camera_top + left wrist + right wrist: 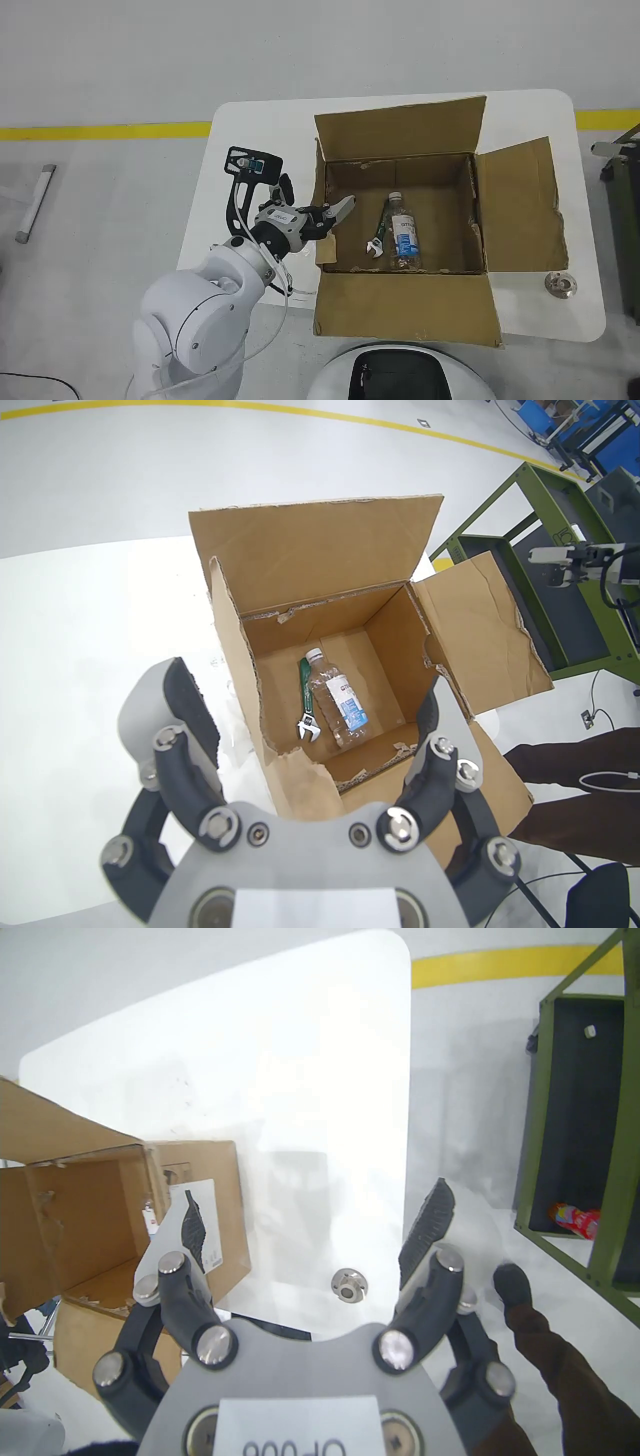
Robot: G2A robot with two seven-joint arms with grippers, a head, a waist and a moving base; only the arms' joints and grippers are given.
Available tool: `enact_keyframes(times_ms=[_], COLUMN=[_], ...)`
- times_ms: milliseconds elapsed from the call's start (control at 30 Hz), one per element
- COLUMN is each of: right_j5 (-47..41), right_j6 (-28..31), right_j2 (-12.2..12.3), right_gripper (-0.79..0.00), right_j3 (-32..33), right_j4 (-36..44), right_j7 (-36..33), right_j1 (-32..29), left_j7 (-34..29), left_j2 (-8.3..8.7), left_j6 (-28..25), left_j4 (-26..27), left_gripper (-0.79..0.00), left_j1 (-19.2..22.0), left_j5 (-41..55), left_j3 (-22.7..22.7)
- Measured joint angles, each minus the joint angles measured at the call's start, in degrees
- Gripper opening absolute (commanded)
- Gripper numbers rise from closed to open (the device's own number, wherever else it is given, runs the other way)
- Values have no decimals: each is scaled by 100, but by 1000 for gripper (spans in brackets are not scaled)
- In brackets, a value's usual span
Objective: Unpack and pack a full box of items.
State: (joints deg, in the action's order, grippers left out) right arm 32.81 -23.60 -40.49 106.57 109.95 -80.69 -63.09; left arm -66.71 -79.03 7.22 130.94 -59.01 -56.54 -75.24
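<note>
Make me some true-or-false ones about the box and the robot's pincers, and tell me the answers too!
1. The cardboard box has a plastic bottle and a wrench inside. True.
2. The bottle is standing up. False: it lies on its side beside the wrench.
3. The left pincer is holding the wrench. False: it is open and empty, by the box's side wall.
4. A small round metal part lies on the table outside the box. True.
5. The right pincer is open. True.
</note>
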Motion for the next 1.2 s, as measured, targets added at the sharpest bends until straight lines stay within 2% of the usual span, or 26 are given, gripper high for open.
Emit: enact_keyframes(times_ms=[333,833,1000,1200], right_j5=[218,202,343,710], right_j6=[-74,-75,-153,71], right_j2=[179,201,201,239], right_gripper=[0,0,0,0], right_j3=[-403,-554,-429,31], right_j4=[-210,-285,165,944], right_j7=[73,180,157,-69], right_j1=[-745,-858,-1270,-2037], left_j7=[0,0,0,0], left_j2=[0,0,0,0], left_j6=[0,0,0,0], left_j4=[0,0,0,0], left_gripper=[0,0,0,0], left_j1=[0,0,0,0], left_j5=[0,0,0,0], left_j3=[0,0,0,0])
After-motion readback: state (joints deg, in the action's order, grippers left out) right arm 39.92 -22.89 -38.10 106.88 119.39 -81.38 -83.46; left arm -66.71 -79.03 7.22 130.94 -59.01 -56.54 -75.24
